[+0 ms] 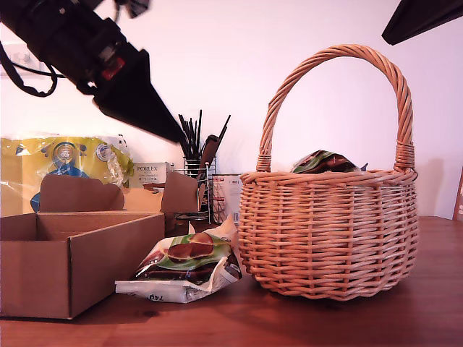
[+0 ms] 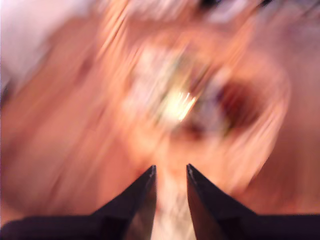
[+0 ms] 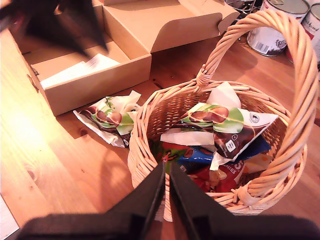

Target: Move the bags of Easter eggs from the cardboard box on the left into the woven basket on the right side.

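Reddish-brown wooden desk [image 1: 347, 322] carrying, from the exterior view's left: a low brown corrugated cardboard box [image 1: 87, 267]; a glossy white-and-green sweet bag [image 1: 184, 267] lying flat between box and basket, touching the basket's base; and a round light-tan wicker basket [image 1: 329, 231]. Tins [image 3: 275, 35] stand behind.

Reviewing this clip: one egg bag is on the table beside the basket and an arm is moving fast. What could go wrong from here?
1. The white-and-green bag lies on the table between the cardboard box and the woven basket, not in either; it may get missed.
2. The first wrist view is motion-blurred, so aiming my first claw is risky.
3. The basket's top bag pokes above the rim and could slide out.
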`<state>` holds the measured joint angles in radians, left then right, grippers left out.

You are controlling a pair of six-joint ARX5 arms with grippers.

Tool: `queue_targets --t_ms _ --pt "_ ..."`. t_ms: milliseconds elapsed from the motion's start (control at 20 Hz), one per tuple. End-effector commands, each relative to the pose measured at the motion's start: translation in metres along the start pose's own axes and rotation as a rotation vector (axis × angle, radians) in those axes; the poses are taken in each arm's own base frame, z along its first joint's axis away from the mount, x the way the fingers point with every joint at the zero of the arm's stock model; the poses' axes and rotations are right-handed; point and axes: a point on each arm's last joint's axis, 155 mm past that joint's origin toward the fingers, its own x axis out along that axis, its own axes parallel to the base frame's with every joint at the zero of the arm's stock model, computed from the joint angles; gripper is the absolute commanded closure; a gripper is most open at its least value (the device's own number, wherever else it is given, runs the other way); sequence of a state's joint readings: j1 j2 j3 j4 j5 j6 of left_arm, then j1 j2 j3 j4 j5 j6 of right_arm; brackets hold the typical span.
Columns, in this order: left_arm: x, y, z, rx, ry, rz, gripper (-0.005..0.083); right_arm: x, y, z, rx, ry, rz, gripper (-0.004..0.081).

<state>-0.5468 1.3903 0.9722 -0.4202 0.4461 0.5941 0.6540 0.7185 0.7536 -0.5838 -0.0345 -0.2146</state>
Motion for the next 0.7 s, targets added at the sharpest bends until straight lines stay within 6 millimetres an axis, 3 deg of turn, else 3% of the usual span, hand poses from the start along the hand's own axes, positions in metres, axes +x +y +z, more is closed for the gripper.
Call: queue_targets --t_ms 0,50,100,200,450,650 --pt "0.012 -0.003 -0.015 0.040 0.065 0.008 0.0112 0.000 -0.002 0.003 -0.004 -0.011 -0.005 0.0782" --pt "0.017 -0.004 -0.015 0.059 0.079 0.016 0.0042 0.000 -0.002 0.004 -0.004 -0.015 -0.006 0.0782" --pt "0.020 -0.007 -0.013 0.070 0.077 0.012 0.0028 0.000 -0.002 0.005 -0.004 -0.017 -0.006 0.0782" --pt "0.026 -0.006 -0.016 0.112 0.096 0.026 0.0028 0.000 -0.002 0.005 -0.003 -0.016 -0.006 0.0782" --pt "0.044 0.003 -0.045 0.137 0.214 0.054 0.0028 0.000 -0.001 0.005 -0.003 -0.017 -0.004 0.0782" --pt "0.062 -0.001 -0.061 0.127 0.271 0.018 0.0028 0.000 0.001 0.005 -0.003 -0.020 0.009 0.0782"
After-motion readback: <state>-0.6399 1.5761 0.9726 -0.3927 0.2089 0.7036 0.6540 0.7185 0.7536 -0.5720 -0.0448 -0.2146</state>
